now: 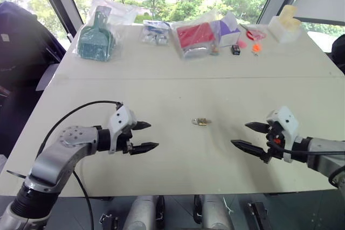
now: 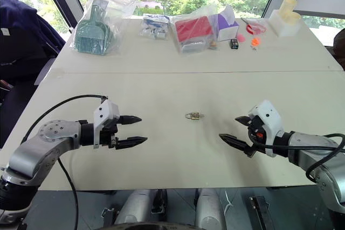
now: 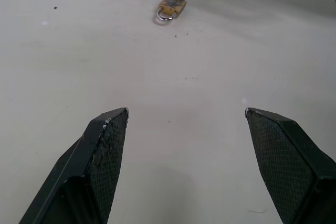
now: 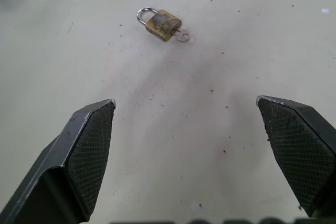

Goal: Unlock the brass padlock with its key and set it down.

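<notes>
The brass padlock (image 4: 163, 24) lies flat on the table (image 1: 178, 68), out in the open middle of the surface, nearer the front edge than the cluttered far edge. Its small, scuffed yellow-brass body has a silvery shackle curving from one end, and at the opposite end a small silvery ring pokes out, probably the head of its key (image 4: 183, 36) sitting in the keyhole. Whether the shackle is latched cannot be told.

Nothing touches the lock. The left gripper (image 1: 141, 136) hangs on one side of it and the right gripper (image 1: 250, 135) on the other, both well apart from it and angled inward and slightly down toward it. Each has its two black fingers spread wide and holds nothing. The pads on the fingers (image 3: 107, 150) are cross-hatched, which should help on such a small, smooth metal piece. The symmetric, facing stance looks like a ready pose for working from both sides, one hand steadying the body while the other turns the key.

The table is a pale, matte top with fine specks. Along its far edge sit a green plastic scoop (image 1: 96, 37) in a clear bag, a red packet (image 1: 194, 36), a purple box (image 1: 229, 29) and a cream block (image 1: 285, 22) toward the far right corner.
</notes>
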